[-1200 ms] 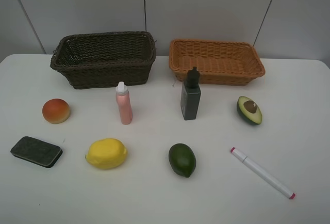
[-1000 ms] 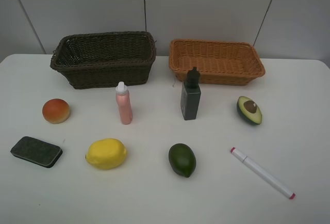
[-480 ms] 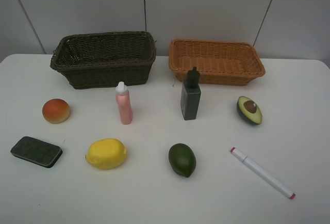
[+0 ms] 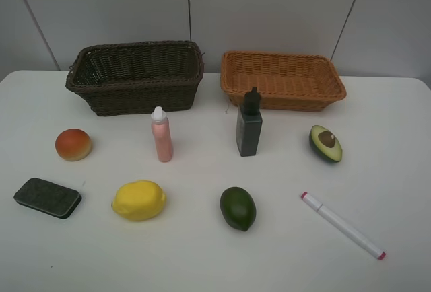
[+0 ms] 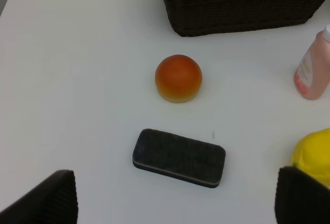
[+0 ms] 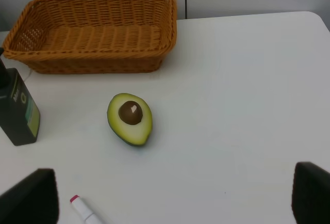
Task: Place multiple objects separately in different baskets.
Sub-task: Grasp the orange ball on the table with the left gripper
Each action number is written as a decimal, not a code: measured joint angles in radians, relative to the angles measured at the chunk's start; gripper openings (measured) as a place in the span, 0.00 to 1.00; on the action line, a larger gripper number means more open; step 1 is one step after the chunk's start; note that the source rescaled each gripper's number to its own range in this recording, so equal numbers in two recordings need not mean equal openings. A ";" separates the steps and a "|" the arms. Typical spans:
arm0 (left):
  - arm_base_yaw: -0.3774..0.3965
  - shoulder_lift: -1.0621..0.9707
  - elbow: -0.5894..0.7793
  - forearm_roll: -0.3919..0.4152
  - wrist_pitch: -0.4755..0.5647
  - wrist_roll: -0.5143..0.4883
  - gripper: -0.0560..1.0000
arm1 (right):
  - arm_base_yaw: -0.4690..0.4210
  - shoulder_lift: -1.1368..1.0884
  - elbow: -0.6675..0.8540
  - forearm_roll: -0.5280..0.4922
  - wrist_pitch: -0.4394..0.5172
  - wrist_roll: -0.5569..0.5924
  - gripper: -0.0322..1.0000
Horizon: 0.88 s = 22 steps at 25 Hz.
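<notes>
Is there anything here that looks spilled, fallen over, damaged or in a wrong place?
Nothing is spilled or fallen: the pink bottle and the dark grey bottle stand upright. One small oddity: the dark brown basket has loose strands sticking out at its left rim corner, so it looks slightly frayed.

White table (image 4: 397, 117) — two baskets (image 4: 138, 89), eight objects (image 4: 138, 200)

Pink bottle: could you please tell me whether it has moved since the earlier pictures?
No. The pink bottle stands upright in the same spot as before, in front of the right end of the dark brown basket.
</notes>
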 joint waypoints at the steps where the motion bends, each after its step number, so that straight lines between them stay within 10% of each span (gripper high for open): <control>1: 0.000 0.000 0.000 -0.001 0.000 0.000 0.97 | 0.000 0.000 0.000 0.000 0.000 0.000 1.00; 10: 0.000 0.139 -0.004 -0.006 -0.006 -0.004 0.97 | 0.000 0.000 0.000 0.000 0.000 0.000 1.00; 22: 0.000 1.070 -0.330 0.001 -0.087 -0.009 0.97 | 0.000 0.000 0.000 0.000 0.000 0.000 1.00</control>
